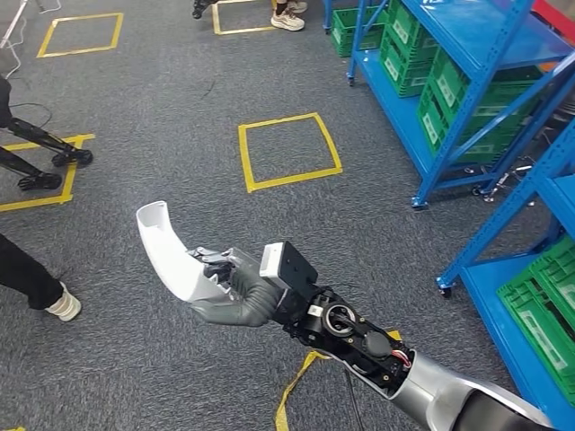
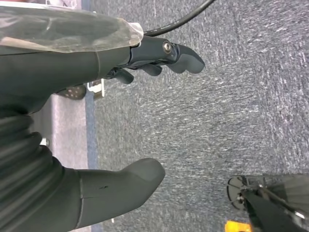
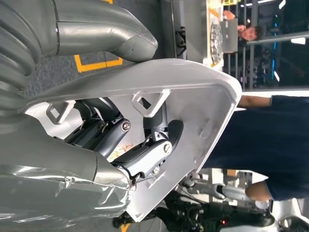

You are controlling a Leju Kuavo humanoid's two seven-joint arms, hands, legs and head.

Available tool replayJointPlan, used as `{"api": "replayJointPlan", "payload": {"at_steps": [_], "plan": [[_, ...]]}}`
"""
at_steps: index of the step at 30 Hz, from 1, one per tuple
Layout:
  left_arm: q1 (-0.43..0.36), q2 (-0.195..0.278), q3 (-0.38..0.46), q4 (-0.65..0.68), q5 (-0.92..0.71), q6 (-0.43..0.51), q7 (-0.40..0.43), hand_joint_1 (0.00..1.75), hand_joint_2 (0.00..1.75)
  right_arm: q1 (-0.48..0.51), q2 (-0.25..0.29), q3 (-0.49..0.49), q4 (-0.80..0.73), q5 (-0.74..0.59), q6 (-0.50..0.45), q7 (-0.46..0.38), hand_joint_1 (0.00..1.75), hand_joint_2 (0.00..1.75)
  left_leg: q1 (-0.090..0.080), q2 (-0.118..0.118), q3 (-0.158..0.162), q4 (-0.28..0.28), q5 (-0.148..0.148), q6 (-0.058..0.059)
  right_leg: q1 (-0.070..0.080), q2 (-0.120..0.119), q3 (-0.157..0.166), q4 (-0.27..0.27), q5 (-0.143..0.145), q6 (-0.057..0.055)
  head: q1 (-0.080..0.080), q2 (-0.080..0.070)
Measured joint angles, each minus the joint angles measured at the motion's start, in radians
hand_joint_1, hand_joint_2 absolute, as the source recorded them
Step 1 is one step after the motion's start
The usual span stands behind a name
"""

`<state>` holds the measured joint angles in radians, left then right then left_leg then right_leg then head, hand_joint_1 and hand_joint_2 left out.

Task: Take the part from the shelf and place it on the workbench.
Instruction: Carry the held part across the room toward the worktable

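My right hand (image 1: 227, 287) holds the part (image 1: 168, 256), a curved white plastic shell, out over the grey carpet in the head view. In the right wrist view the thumb (image 3: 105, 36) lies on the part's (image 3: 189, 87) outer face and dark fingers (image 3: 149, 154) press into its ribbed inner side. My left hand (image 2: 94, 116) hangs over the carpet with thumb and fingers apart and nothing between them.
Blue shelves (image 1: 461, 99) with green crates (image 1: 543, 305) stand along the right. Yellow tape squares (image 1: 288, 151) mark the carpet ahead. A person's shoe and dark trouser leg (image 1: 40, 287) are at the left, with another robot's dark feet (image 1: 48, 157) beyond. More shoes (image 1: 288, 16) stand far ahead.
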<state>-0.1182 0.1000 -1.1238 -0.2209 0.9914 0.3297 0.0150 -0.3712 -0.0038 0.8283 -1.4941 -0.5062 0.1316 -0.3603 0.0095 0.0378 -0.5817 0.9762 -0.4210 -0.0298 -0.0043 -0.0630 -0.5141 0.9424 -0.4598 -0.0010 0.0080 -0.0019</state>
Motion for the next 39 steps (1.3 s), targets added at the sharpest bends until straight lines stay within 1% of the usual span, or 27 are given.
{"api": "replayJointPlan", "payload": {"at_steps": [1, 3, 5, 6, 7, 9, 10, 11, 12, 13, 15, 16, 17, 19, 21, 23, 24, 25, 26, 27, 29, 31, 32, 34, 36, 37, 39], "plan": [[-0.001, 0.001, 0.0, 0.0, 0.0, 0.0, 0.001, 0.0, 1.75, 0.0, 0.0, 0.0, 0.0, 0.0, 0.0, 0.0, 1.75, 1.75, -0.003, 0.006, 0.016, -0.032, 0.007, 0.006, 0.003, -0.006, 0.002, 0.001, -0.003, 0.005, 0.002, 0.0], [0.0, 0.001, 0.0, 0.0, 0.0, 0.0, 0.002, 0.0, 1.75, 0.0, 0.0, 0.0, 0.0, 0.0, 0.0, -0.001, 1.75, 1.75, -0.006, -0.007, 0.018, -0.042, 0.008, 0.019, 0.005, -0.02, 0.005, 0.0, -0.007, 0.014, 0.007, 0.0], [0.002, 0.0, 0.0, 0.0, 0.0, 0.0, 0.002, 0.0, 1.75, 0.0, 0.0, -0.001, -0.001, 0.0, 0.0, -0.002, 1.75, 1.75, -0.002, -0.023, 0.021, -0.046, 0.01, 0.029, 0.001, -0.008, 0.003, 0.019, -0.025, 0.024, 0.009, 0.0], [0.002, 0.0, 0.0, 0.0, 0.0, 0.0, 0.002, 0.0, 1.75, 0.0, 0.0, -0.001, -0.001, 0.0, 0.0, -0.002, 1.75, 1.75, 0.001, -0.029, 0.022, -0.049, 0.012, 0.035, -0.001, 0.009, -0.011, 0.055, -0.049, 0.029, 0.012, 0.0], [0.001, 0.0, 0.0, 0.0, 0.0, 0.0, 0.002, 0.0, 1.75, 0.0, 0.0, -0.001, -0.002, 0.0, 0.0, -0.002, 1.75, 1.75, 0.003, -0.036, 0.023, -0.05, 0.013, 0.039, -0.003, 0.03, -0.037, 0.115, -0.083, 0.032, 0.017, 0.0], [0.0, 0.0, 0.0, 0.0, 0.0, 0.0, 0.002, 0.0, 1.75, 0.004, -0.001, -0.001, -0.001, 0.0, 0.0, -0.002, 1.75, 1.75, 0.003, -0.053, 0.023, -0.049, 0.013, 0.043, -0.003, 0.053, -0.106, 0.264, -0.149, 0.037, 0.028, 0.0], [0.001, 0.0, 0.0, 0.0, 0.0, 0.0, 0.002, 0.0, 1.75, 0.005, -0.001, -0.001, -0.001, 0.0, 0.0, -0.002, 1.75, 1.75, 0.003, -0.063, 0.023, -0.049, 0.012, 0.043, -0.004, 0.055, -0.131, 0.312, -0.16, 0.038, 0.031, 0.0], [0.001, 0.0, 0.0, 0.0, 0.0, 0.0, 0.002, 0.0, 1.75, 0.006, -0.002, -0.001, 0.0, 0.0, 0.0, -0.002, 1.75, 1.75, 0.003, -0.075, 0.024, -0.048, 0.012, 0.043, -0.004, 0.056, -0.137, 0.318, -0.149, 0.037, 0.033, 0.0], [0.001, 0.0, 0.0, 0.0, 0.0, 0.0, 0.002, 0.0, 1.75, 0.007, -0.002, -0.001, 0.0, 0.0, 0.0, -0.002, 1.75, 1.75, 0.003, -0.086, 0.025, -0.046, 0.012, 0.042, -0.004, 0.059, -0.123, 0.281, -0.118, 0.035, 0.035, 0.0], [0.001, 0.0, 0.0, 0.0, 0.0, 0.0, 0.002, 0.0, 1.75, 0.006, -0.002, -0.001, 0.0, 0.0, 0.0, -0.002, 1.75, 1.75, 0.003, -0.098, 0.026, -0.045, 0.011, 0.04, -0.005, 0.069, -0.093, 0.21, -0.073, 0.032, 0.037, 0.0], [0.0, -0.002, 0.0, 0.0, 0.0, 0.0, 0.002, 0.0, 1.75, 0.006, -0.002, -0.001, 0.0, 0.0, 0.0, -0.002, 1.75, 1.75, 0.003, -0.12, 0.023, -0.04, 0.009, 0.034, -0.009, 0.114, -0.035, 0.07, -0.009, 0.025, 0.04, 0.0], [0.0, -0.003, 0.0, 0.0, 0.0, 0.0, 0.002, 0.0, 1.75, 0.006, -0.002, -0.001, 0.0, 0.0, 0.0, -0.002, 1.75, 1.75, 0.004, -0.129, 0.019, -0.039, 0.011, 0.029, -0.009, 0.133, -0.021, 0.031, 0.003, 0.022, 0.039, 0.0], [0.0, -0.003, 0.0, 0.0, 0.0, 0.0, 0.002, 0.0, 1.75, 0.006, -0.002, -0.001, 0.0, 0.0, 0.0, -0.002, 1.75, 1.75, 0.005, -0.138, 0.014, -0.039, 0.013, 0.023, -0.009, 0.143, -0.017, 0.017, 0.002, 0.019, 0.038, 0.0], [0.003, -0.002, 0.0, 0.0, 0.001, 0.0, 0.003, 0.0, 1.75, 0.006, -0.002, -0.001, 0.0, 0.0, 0.0, -0.002, 1.75, 1.75, 0.008, -0.151, 0.008, -0.04, 0.016, 0.011, -0.009, 0.128, -0.015, 0.011, 0.005, 0.011, 0.036, 0.0], [0.005, -0.002, 0.0, 0.001, 0.002, 0.0, 0.004, 0.0, 1.75, 0.004, -0.002, -0.001, -0.001, 0.0, 0.0, -0.002, 1.75, 1.75, 0.006, -0.118, -0.01, -0.003, -0.007, 0.001, -0.013, 0.105, -0.01, 0.003, 0.009, -0.001, 0.025, 0.0], [0.002, -0.002, 0.0, 0.002, 0.004, 0.0, 0.009, 0.0, 1.75, 0.003, -0.002, -0.001, 0.0, 0.0, 0.003, -0.003, 1.75, 1.75, 0.005, -0.066, -0.067, 0.115, -0.069, -0.009, -0.012, 0.079, -0.008, 0.0, 0.011, -0.008, 0.011, 0.0], [0.001, -0.002, 0.0, 0.002, 0.005, 0.0, 0.012, 0.0, 1.75, 0.003, -0.002, -0.001, 0.0, -0.001, 0.005, -0.003, 1.75, 1.75, 0.006, -0.055, -0.105, 0.189, -0.101, -0.013, -0.011, 0.066, -0.009, 0.0, 0.01, -0.011, 0.005, 0.0], [0.0, -0.003, 0.0, 0.002, 0.006, 0.001, 0.014, 0.0, 1.75, 0.004, -0.002, 0.0, 0.0, -0.001, 0.006, -0.003, 1.75, 1.75, 0.007, -0.049, -0.133, 0.246, -0.119, -0.016, -0.01, 0.053, -0.01, 0.0, 0.009, -0.011, 0.004, 0.0], [0.001, -0.003, 0.0, 0.002, 0.006, 0.001, 0.016, 0.0, 1.75, 0.004, -0.002, 0.0, 0.001, -0.001, 0.008, -0.003, 1.75, 1.75, 0.007, -0.046, -0.143, 0.268, -0.119, -0.017, -0.009, 0.041, -0.01, 0.0, 0.009, -0.011, 0.002, 0.0], [0.002, -0.002, 0.0, 0.002, 0.006, 0.002, 0.017, 0.0, 1.75, 0.004, -0.002, 0.0, 0.001, -0.001, 0.008, -0.004, 1.75, 1.75, 0.007, -0.044, -0.13, 0.246, -0.1, -0.017, -0.009, 0.03, -0.01, 0.0, 0.008, -0.01, 0.001, 0.0], [0.002, -0.001, 0.0, 0.002, 0.004, 0.003, 0.018, 0.0, 1.75, 0.004, -0.002, 0.0, 0.0, -0.001, 0.008, -0.004, 1.75, 1.75, 0.006, -0.022, -0.052, 0.103, -0.034, -0.012, -0.008, 0.012, -0.006, 0.0, 0.005, -0.006, -0.001, 0.0], [0.0, 0.0, 0.0, 0.002, 0.002, 0.003, 0.018, 0.0, 1.75, 0.003, -0.002, -0.001, 0.0, -0.001, 0.008, -0.004, 1.75, 1.75, 0.0, 0.0, 0.01, -0.015, 0.004, 0.001, -0.002, -0.002, -0.003, 0.002, 0.0, 0.002, -0.001, 0.0], [-0.001, 0.0, 0.0, 0.002, 0.001, 0.003, 0.018, 0.0, 1.75, 0.003, -0.002, -0.001, 0.0, -0.001, 0.008, -0.004, 1.75, 1.75, -0.003, 0.003, 0.02, -0.037, 0.008, 0.007, 0.001, -0.008, -0.003, 0.002, -0.002, 0.007, 0.001, 0.0], [0.001, 0.001, 0.0, 0.002, 0.004, 0.004, 0.018, 0.0, 1.75, 0.004, -0.002, 0.0, 0.0, -0.001, 0.009, -0.001, 1.75, 1.75, -0.005, -0.014, 0.019, -0.04, 0.008, 0.019, 0.003, -0.02, 0.0, 0.003, -0.006, 0.016, 0.006, 0.0], [0.002, 0.0, 0.0, 0.002, 0.01, 0.007, 0.018, 0.0, 1.75, 0.004, -0.002, 0.0, -0.001, -0.001, 0.012, 0.001, 1.75, 1.75, -0.001, -0.027, 0.022, -0.044, 0.01, 0.031, -0.001, -0.003, -0.009, 0.033, -0.032, 0.025, 0.01, 0.0], [0.002, 0.0, 0.0, 0.002, 0.013, 0.008, 0.018, 0.0, 1.75, 0.004, -0.002, 0.0, -0.001, -0.001, 0.015, 0.002, 1.75, 1.75, 0.001, -0.034, 0.023, -0.046, 0.012, 0.036, -0.003, 0.015, -0.027, 0.078, -0.059, 0.028, 0.014, 0.0], [0.001, 0.0, 0.0, 0.002, 0.017, 0.01, 0.018, 0.0, 1.75, 0.005, -0.002, 0.001, 0.002, -0.001, 0.021, 0.002, 1.75, 1.75, 0.002, -0.048, 0.023, -0.047, 0.012, 0.042, -0.005, 0.047, -0.092, 0.222, -0.129, 0.033, 0.024, 0.0]]}}
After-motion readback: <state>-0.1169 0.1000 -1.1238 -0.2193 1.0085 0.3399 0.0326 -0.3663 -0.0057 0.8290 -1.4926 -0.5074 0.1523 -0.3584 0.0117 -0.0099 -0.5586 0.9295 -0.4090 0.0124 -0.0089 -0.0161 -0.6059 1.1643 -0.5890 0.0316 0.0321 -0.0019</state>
